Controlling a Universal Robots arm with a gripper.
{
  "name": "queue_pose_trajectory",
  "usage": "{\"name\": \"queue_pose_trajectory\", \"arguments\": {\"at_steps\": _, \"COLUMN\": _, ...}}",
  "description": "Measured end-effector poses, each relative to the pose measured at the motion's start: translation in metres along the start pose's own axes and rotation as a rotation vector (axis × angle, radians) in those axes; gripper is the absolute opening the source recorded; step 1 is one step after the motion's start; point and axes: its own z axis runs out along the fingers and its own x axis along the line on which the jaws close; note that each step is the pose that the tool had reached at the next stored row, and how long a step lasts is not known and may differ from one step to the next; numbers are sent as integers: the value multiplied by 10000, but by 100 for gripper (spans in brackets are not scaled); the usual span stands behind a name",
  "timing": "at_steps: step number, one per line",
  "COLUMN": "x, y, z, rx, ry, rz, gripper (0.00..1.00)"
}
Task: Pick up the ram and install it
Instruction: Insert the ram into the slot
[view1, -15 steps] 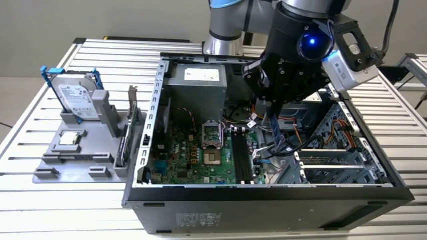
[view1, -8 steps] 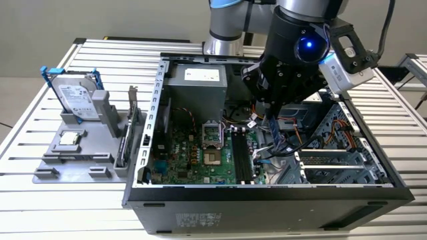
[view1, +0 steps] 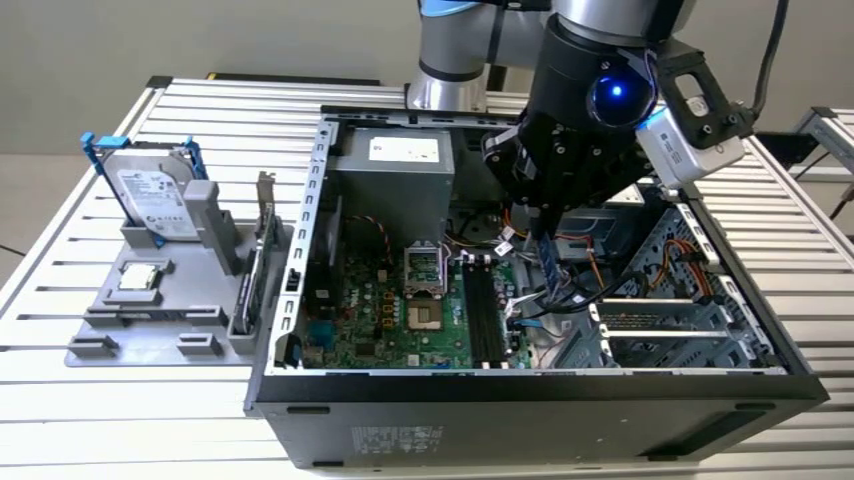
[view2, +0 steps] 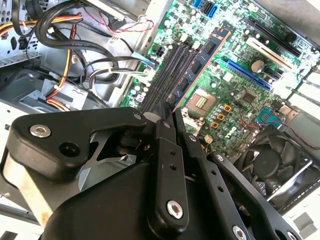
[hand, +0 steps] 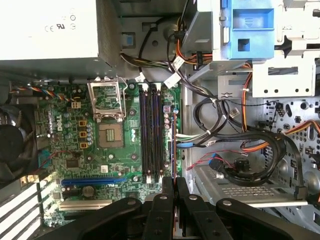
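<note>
ram (view2: 207, 52) is clamped in the pincer (view2: 171, 113): fingers (view2: 170, 165) closed down to board thickness on one end, the rest of the stick sticking out past the tips. In the second wrist view it's a dark blue board with black chips and an orange strip along one long edge. In the first wrist view it's edge-on, a thin line (hand: 173, 150) running straight out from the pincer (hand: 174, 181). In the exterior view it hangs (view1: 549, 262) under the pincer (view1: 547, 215), inside the open case (view1: 534, 400). Not seated: it's above the board, just beside the black slots (hand: 151, 135) and about parallel to them; can't tell whether it touches anything. Slots themselves look unfilled. Past the slots from the pincer: CPU socket (hand: 110, 135) with its metal frame flipped up, then the grey PSU (hand: 45, 25) with a white label, print too small to make out. A black fan (view2: 270, 160) sits off to one side of the fingers, a cable bundle (hand: 250, 145) and a blue drive caddy (hand: 246, 30) off to the other. Well clear of the pincer, outside the case: a hard drive (view1: 147, 190) in a blue frame, label facing the camera but unreadable, standing on a grey fixture (view1: 147, 320).
</note>
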Motion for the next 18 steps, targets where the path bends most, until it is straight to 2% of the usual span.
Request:
{"name": "queue_pose_trajectory", "arguments": {"at_steps": 4, "x": 0, "y": 0, "z": 0, "rx": -7, "ry": 0, "rz": 1, "gripper": 0}}
{"name": "queue_pose_trajectory", "arguments": {"at_steps": 7, "x": 0, "y": 0, "z": 4, "rx": -119, "ry": 58, "rz": 2, "gripper": 0}}
{"name": "queue_pose_trajectory", "arguments": {"at_steps": 11, "x": 0, "y": 1, "z": 22, "rx": -149, "ry": 85, "rz": 3, "gripper": 0}}
{"name": "queue_pose_trajectory", "arguments": {"at_steps": 13, "x": 1, "y": 1, "z": 37, "rx": -208, "ry": 89, "rz": 4, "gripper": 0}}
{"name": "queue_pose_trajectory", "arguments": {"at_steps": 18, "x": 1, "y": 1, "z": 50, "rx": -212, "ry": 90, "rz": 4, "gripper": 0}}
